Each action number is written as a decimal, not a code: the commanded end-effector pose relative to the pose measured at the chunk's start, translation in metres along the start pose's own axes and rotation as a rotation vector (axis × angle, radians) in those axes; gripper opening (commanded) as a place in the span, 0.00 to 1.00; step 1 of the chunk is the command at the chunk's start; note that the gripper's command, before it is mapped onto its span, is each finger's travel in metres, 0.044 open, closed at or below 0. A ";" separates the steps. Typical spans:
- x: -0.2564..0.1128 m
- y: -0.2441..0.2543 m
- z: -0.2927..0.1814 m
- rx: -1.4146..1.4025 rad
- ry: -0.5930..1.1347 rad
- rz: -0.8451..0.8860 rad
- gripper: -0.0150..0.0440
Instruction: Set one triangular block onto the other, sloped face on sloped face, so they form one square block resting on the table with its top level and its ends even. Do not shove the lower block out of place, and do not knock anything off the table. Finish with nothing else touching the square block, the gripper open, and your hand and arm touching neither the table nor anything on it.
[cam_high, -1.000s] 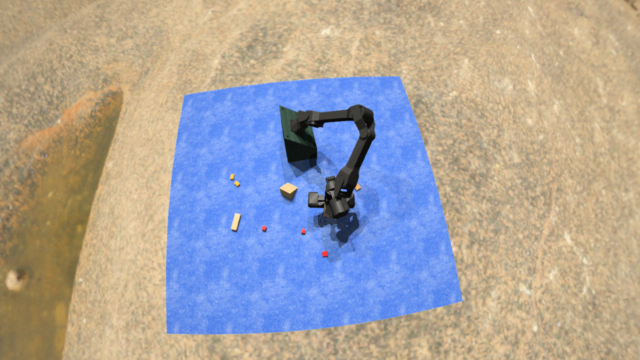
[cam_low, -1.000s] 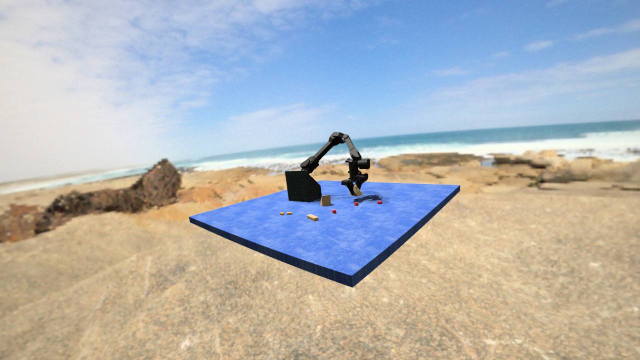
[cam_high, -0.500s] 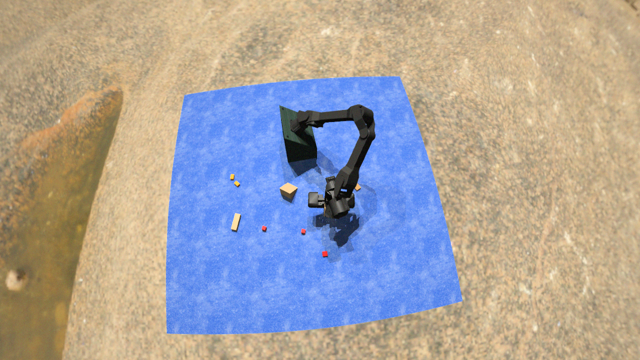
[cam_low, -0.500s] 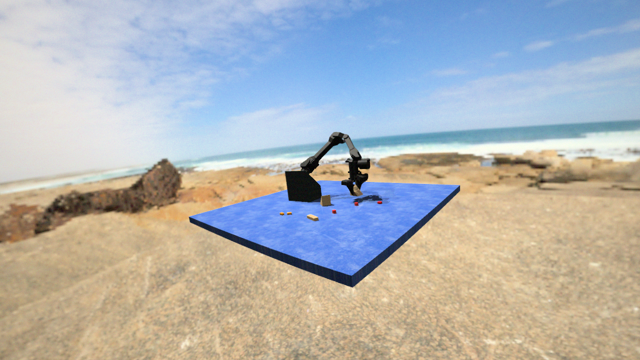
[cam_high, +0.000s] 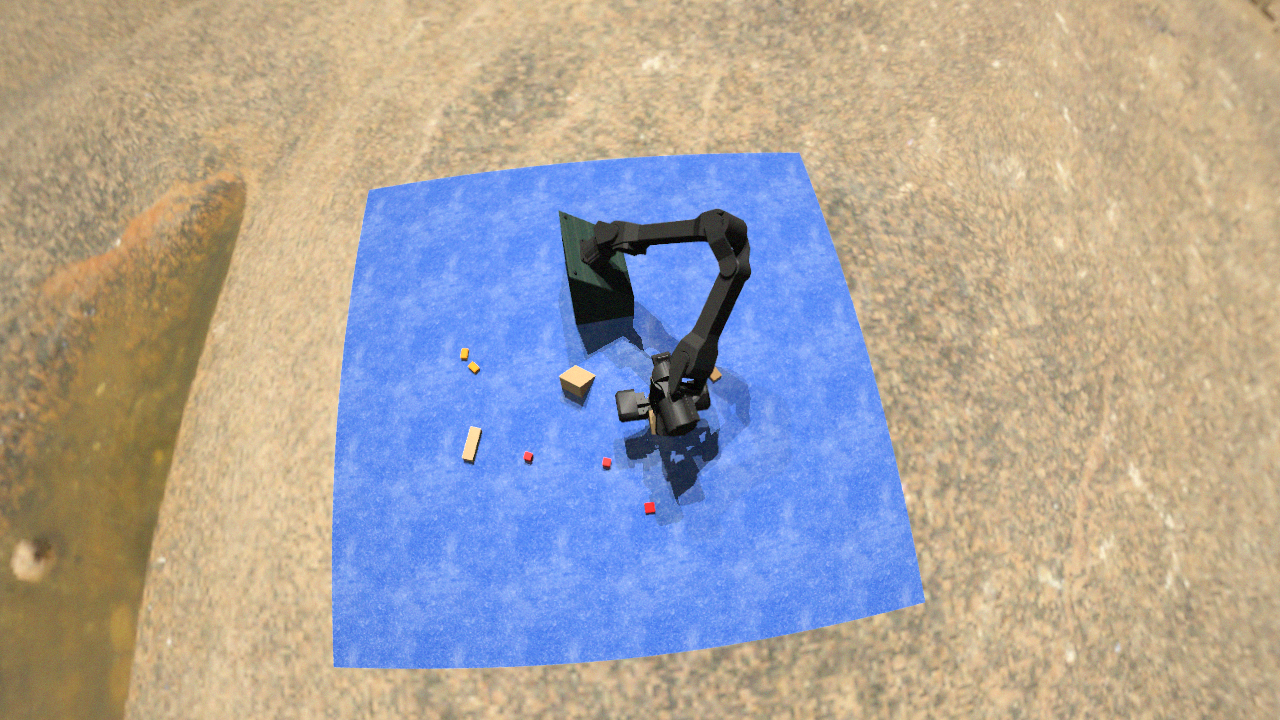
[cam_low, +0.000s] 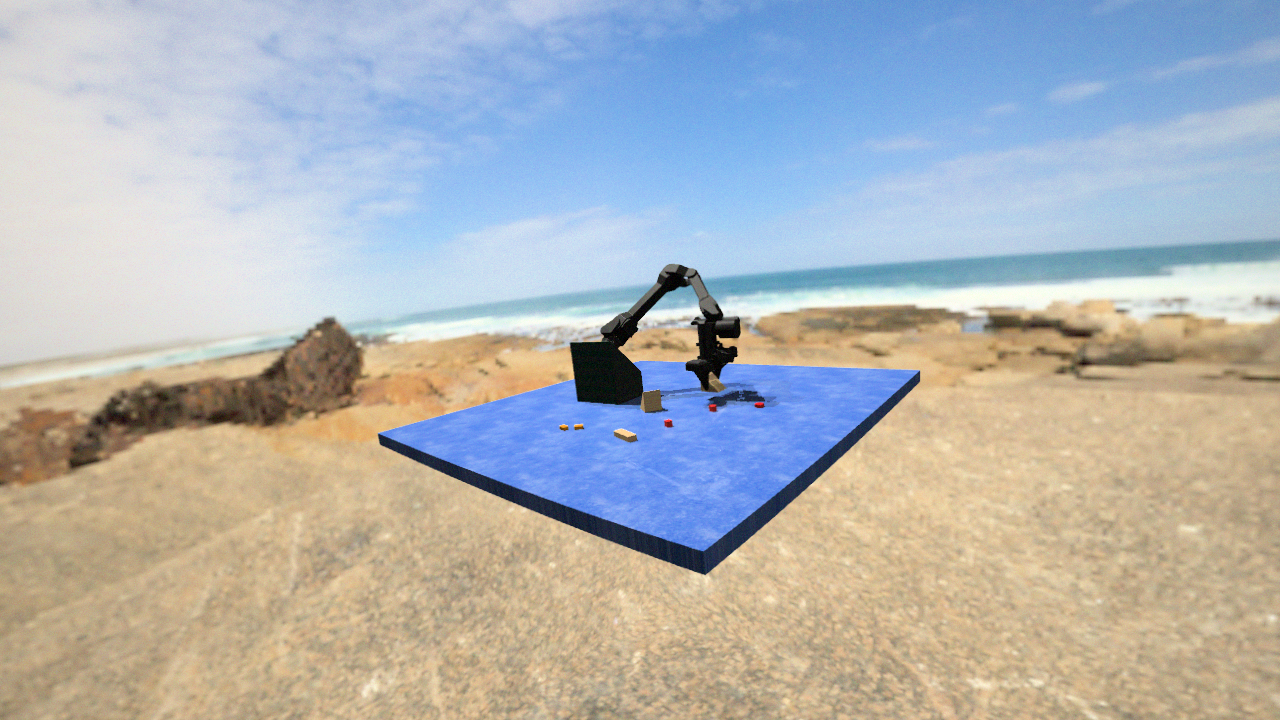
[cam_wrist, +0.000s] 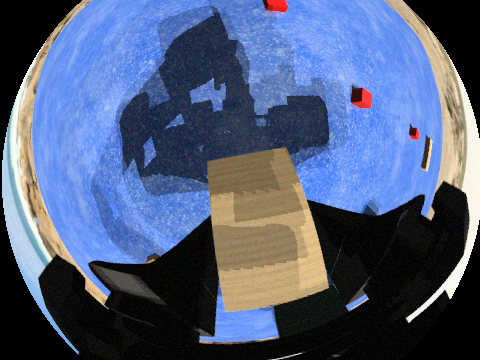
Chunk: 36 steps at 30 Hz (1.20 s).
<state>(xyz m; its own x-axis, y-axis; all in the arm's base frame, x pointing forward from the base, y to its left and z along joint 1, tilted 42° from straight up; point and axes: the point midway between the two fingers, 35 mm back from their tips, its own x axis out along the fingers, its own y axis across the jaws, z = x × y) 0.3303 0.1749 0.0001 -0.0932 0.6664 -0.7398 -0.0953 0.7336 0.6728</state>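
Observation:
One tan triangular block (cam_high: 577, 380) (cam_low: 651, 402) rests on the blue table (cam_high: 429, 582) (cam_low: 689, 483) in front of the robot base. My gripper (cam_low: 712, 375) (cam_wrist: 257, 210) is shut on the other triangular block (cam_high: 652, 422) (cam_low: 715, 385) (cam_wrist: 257, 200), with a finger on each side of it. The held block is a little above the table, to the right of the resting block in the top view. The arm hides most of it there. The wrist view shows its broad wooden face; its far side is hidden.
Three red cubes (cam_high: 528, 456) (cam_high: 606, 462) (cam_high: 649, 507) lie toward the front. A tan bar (cam_high: 471, 444) (cam_low: 624, 435) and two orange pieces (cam_high: 464, 353) (cam_high: 473, 367) lie left. A brown-orange piece (cam_high: 715, 375) lies beside the hand. The dark base (cam_high: 601, 295) (cam_low: 604, 374) stands behind.

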 end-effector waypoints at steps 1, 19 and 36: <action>0.000 0.000 0.000 -0.097 0.000 -0.003 0.25; 0.000 0.000 0.000 -0.567 -0.001 -0.005 0.25; 0.000 0.001 -0.001 -1.012 -0.002 -0.008 0.25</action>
<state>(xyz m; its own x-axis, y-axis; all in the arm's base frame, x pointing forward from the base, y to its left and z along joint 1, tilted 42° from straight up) 0.3290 0.1760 -0.0002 -0.0924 0.6650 -0.7411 -0.8551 0.3283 0.4013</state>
